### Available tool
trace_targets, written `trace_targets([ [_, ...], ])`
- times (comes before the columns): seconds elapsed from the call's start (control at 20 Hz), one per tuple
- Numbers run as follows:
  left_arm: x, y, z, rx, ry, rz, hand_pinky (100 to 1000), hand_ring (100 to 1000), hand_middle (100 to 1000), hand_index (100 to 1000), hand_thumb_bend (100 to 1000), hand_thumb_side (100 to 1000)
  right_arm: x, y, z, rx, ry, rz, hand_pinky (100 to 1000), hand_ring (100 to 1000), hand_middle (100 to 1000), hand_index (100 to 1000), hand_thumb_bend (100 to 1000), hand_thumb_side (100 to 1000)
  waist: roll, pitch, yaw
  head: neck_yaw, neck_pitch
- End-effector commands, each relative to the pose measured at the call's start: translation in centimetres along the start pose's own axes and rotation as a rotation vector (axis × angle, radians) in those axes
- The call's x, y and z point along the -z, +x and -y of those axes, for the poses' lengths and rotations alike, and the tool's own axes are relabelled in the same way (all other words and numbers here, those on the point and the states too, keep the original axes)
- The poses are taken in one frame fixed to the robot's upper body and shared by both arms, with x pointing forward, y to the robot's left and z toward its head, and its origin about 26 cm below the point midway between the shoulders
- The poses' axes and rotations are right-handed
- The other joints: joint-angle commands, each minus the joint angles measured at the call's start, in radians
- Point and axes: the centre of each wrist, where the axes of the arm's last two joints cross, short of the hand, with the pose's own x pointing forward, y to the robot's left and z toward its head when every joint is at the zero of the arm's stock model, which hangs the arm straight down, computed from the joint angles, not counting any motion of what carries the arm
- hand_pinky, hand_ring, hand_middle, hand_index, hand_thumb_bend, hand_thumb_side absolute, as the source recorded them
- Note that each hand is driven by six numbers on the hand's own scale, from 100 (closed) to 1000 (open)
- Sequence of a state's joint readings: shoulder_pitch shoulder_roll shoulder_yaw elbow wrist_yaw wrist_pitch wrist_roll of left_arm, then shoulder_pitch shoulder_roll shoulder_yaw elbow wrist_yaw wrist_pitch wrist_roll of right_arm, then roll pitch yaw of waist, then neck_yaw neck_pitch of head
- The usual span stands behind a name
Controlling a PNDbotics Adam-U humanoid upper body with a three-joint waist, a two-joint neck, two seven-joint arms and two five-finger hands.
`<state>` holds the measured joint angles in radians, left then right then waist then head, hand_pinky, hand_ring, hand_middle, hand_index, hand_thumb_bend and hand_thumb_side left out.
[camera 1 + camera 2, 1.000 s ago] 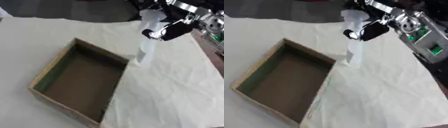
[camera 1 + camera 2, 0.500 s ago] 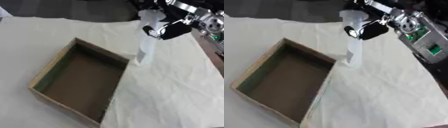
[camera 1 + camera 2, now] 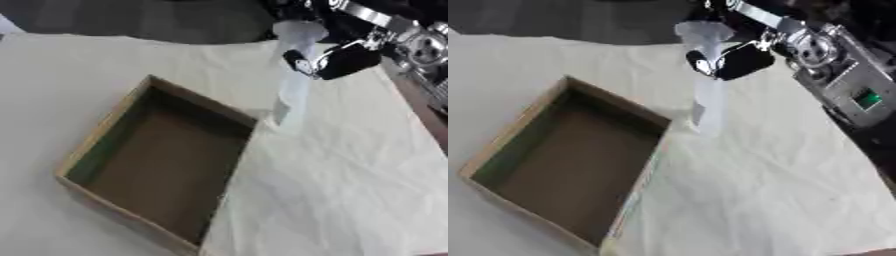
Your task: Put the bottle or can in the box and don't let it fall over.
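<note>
Right hand (image 3: 337, 56): black, reaching in from the upper right, fingers curled round the upper part of the bottle.
Bottle (image 3: 293, 82): pale, see-through, upright, its top inside the hand's grip; whether its base touches the cloth cannot be told. It stands outside the box, just beside the box's right corner.
Box (image 3: 96, 142): open cardboard, brown inside with a green inner wall, lying below and to the left of the hand.
Cloth (image 3: 350, 180): white, wrinkled, spread under the box and bottle.
</note>
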<state>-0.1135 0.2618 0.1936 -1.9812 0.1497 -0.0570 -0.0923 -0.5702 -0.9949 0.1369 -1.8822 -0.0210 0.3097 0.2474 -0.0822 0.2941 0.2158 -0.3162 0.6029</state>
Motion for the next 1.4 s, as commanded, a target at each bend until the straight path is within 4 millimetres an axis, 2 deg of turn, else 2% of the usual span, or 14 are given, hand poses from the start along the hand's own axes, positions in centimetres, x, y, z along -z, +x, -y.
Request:
trace_targets([
  [0.05,0.17,0.63,-0.18,0.010,-0.006,0.024,906,545,749,826,100,807,-0.29,0.40,0.89,-0.047,-0.006,0.001,645,754,712,734,212,100,0.006,-0.012,0.001,-0.005,-0.012],
  [0.25,0.17,0.63,-0.15,0.009,-0.008,0.023,906,543,748,825,100,807,-0.31,0.42,0.91,-0.061,-0.005,-0.001,648,715,674,695,225,100,0.005,-0.012,0.000,-0.005,-0.012],
  [0.65,0.24,0.66,-0.14,0.005,-0.006,0.025,908,543,747,825,100,809,-0.43,0.40,0.90,-0.120,0.005,-0.011,644,701,662,685,291,100,0.003,-0.009,-0.001,-0.008,-0.014],
  [0.95,0.29,0.69,-0.12,0.005,-0.010,0.025,908,542,746,825,100,810,-0.40,0.48,1.02,-0.128,-0.042,-0.018,536,570,535,544,265,100,0.002,-0.008,-0.003,-0.008,-0.014],
  [1.4,0.38,0.73,-0.09,0.003,-0.008,0.029,910,542,746,825,100,813,-0.36,0.13,0.64,-0.125,-0.060,-0.037,544,585,551,557,266,100,0.001,-0.001,0.000,-0.011,-0.020],
])
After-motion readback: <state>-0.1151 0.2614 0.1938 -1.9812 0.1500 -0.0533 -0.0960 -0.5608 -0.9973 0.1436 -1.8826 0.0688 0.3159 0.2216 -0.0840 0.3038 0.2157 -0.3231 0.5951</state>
